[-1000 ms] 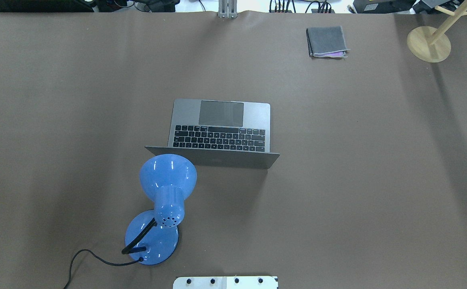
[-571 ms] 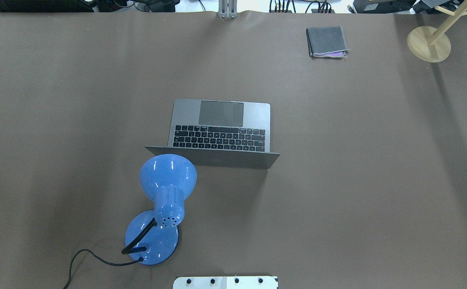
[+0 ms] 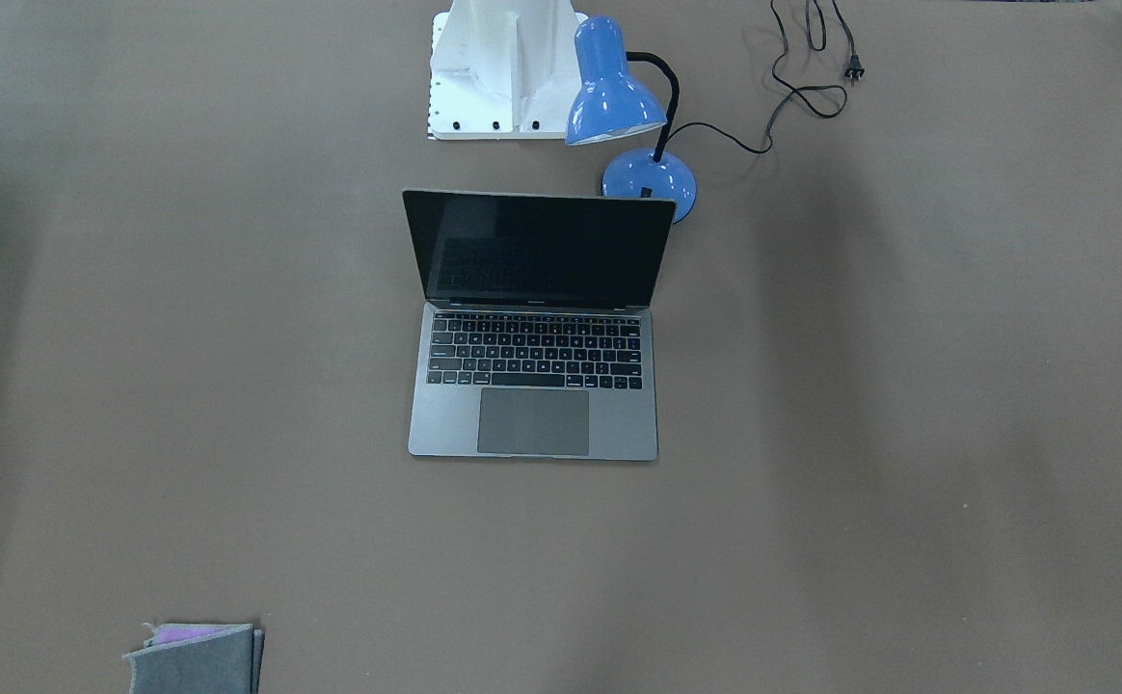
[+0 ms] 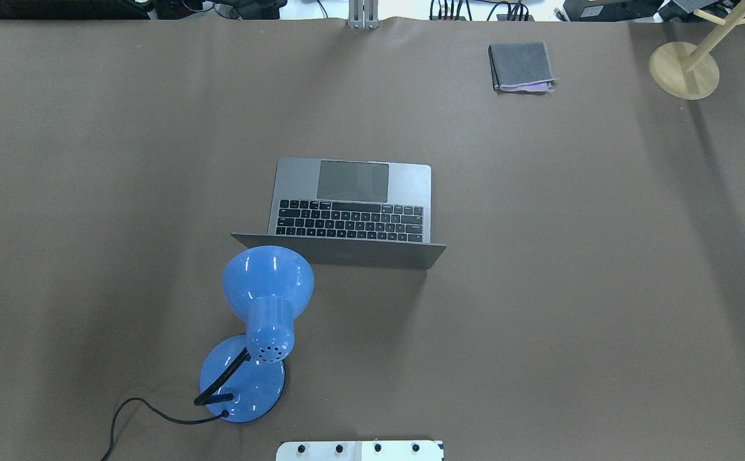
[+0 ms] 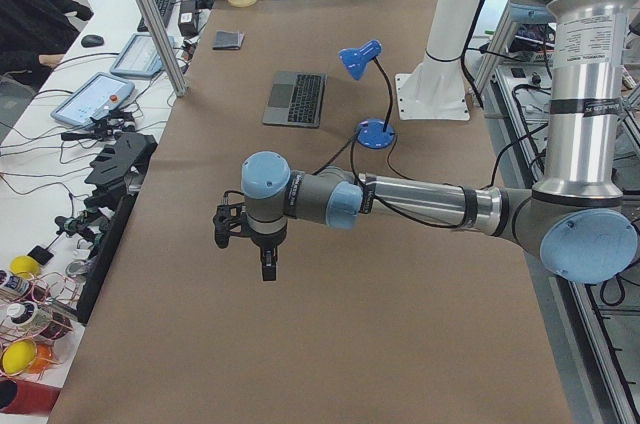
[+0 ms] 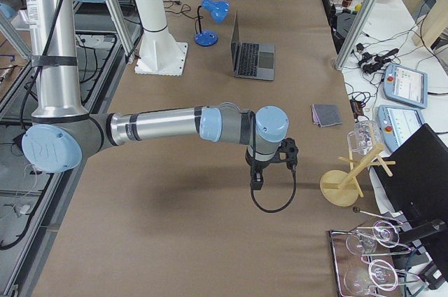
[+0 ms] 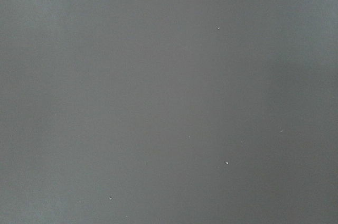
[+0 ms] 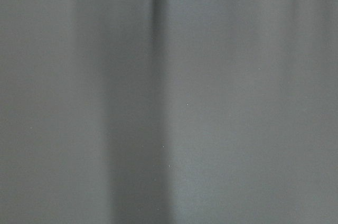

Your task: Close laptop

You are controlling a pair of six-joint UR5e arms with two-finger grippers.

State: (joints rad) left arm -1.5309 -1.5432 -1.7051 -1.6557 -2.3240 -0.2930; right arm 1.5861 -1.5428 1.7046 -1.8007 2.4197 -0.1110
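Note:
The space-grey laptop [image 4: 353,202] stands open in the middle of the brown table, its dark screen [image 3: 540,249] upright and facing away from the robot. It also shows in the front view [image 3: 532,424], the left view [image 5: 296,98] and the right view [image 6: 252,59]. My left gripper [image 5: 268,269] hangs over the table's left end, far from the laptop. My right gripper [image 6: 256,181] hangs over the right end, also far off. Both show only in the side views, so I cannot tell if they are open or shut. Both wrist views show only bare table surface.
A blue desk lamp [image 4: 268,282] stands just behind the laptop's lid on the robot's side, its shade near the lid's left corner, its cord [image 3: 792,87] trailing. A folded grey cloth [image 4: 521,66] and a wooden stand [image 4: 684,70] sit at the far right.

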